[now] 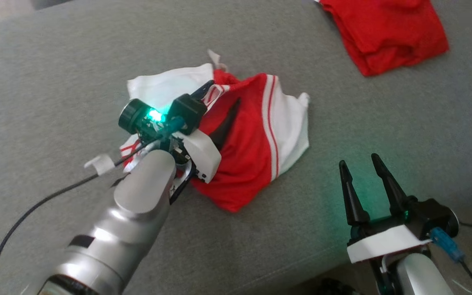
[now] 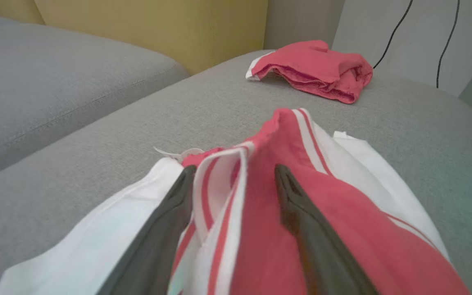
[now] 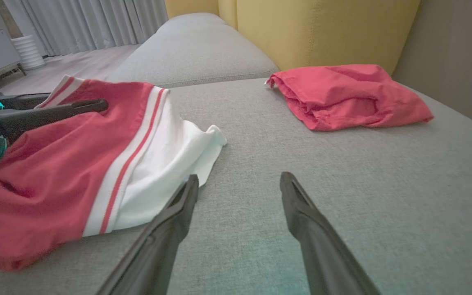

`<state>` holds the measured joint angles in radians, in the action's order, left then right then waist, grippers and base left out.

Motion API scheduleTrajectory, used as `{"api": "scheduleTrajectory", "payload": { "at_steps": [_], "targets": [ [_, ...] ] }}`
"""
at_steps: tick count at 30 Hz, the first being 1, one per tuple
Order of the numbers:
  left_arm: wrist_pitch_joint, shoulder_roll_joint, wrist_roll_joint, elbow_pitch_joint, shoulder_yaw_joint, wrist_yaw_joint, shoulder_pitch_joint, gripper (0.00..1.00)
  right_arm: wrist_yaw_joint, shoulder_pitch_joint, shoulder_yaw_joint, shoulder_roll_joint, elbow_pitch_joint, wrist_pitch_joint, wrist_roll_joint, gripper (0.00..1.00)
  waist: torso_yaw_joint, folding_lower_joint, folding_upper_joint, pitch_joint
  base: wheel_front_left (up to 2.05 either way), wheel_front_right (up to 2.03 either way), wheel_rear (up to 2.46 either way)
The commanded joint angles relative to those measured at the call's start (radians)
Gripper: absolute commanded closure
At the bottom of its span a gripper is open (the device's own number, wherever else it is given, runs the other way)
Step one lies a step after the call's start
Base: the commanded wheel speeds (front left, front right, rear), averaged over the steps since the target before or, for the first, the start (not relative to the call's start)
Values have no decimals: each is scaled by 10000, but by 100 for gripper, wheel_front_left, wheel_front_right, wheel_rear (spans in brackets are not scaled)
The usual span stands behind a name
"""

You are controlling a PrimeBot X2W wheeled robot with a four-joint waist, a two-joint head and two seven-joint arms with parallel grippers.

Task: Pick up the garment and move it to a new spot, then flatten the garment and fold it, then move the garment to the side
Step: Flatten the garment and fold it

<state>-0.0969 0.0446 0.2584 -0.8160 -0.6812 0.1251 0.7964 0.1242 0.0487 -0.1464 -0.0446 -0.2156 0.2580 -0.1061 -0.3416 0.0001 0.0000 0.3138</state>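
The garment (image 1: 256, 139), red with white panels and striped trim, lies crumpled in the middle of the grey sofa seat (image 1: 55, 82). My left gripper (image 1: 219, 102) is down on its upper left part and open. In the left wrist view (image 2: 235, 170) its two fingers straddle a raised striped fold of the garment (image 2: 342, 213) without pinching it. My right gripper (image 1: 359, 160) is open and holds nothing, just right of the garment near the seat's front edge. The right wrist view has its fingertips (image 3: 240, 177) over bare cushion, beside the garment's white corner (image 3: 203, 143).
A second red cloth (image 1: 387, 32) lies folded at the far right of the seat, apart from the garment. Yellow back cushions (image 3: 322, 28) rise behind the seat. A black cable (image 1: 35, 209) trails from my left arm across the near left of the cushion.
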Motion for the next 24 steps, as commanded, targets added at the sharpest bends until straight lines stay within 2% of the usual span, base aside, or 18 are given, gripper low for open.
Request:
{"api": "scheduleTrajectory", "payload": {
  "at_steps": [1,2,3,8,12,16,19,24],
  "targets": [
    [-20,60,204,81,129,45,499,31,65,158,-188,-56,324,38,-72,0,-321,-1,0,202,0,0,0],
    [-157,70,227,21,37,48,620,89,65,161,-190,-56,336,38,-107,0,-358,-1,0,199,0,0,0],
    [-304,84,280,-32,-47,50,719,100,65,165,-212,-56,338,38,-135,0,-401,-1,0,173,0,0,0],
    [-1006,82,829,354,-865,53,1351,100,65,125,-335,-56,283,38,-293,0,-494,-1,0,-221,0,0,0],
    [-1365,215,1295,1157,-1140,54,2483,100,65,-15,-386,-56,150,38,-360,0,-504,-1,0,-893,0,0,0],
    [-1546,496,1790,1967,-709,54,3784,100,65,-254,-343,-56,-22,38,-249,0,-429,-1,0,-1694,0,0,0],
    [-1617,782,2070,2528,123,20,4815,100,65,-426,-107,-56,-112,38,33,0,-39,-1,0,-2357,0,0,0],
    [-1634,1114,2618,2997,903,-59,4668,100,65,-508,83,-100,-153,38,50,0,581,-1,0,-2771,0,0,0]
  ]
}}
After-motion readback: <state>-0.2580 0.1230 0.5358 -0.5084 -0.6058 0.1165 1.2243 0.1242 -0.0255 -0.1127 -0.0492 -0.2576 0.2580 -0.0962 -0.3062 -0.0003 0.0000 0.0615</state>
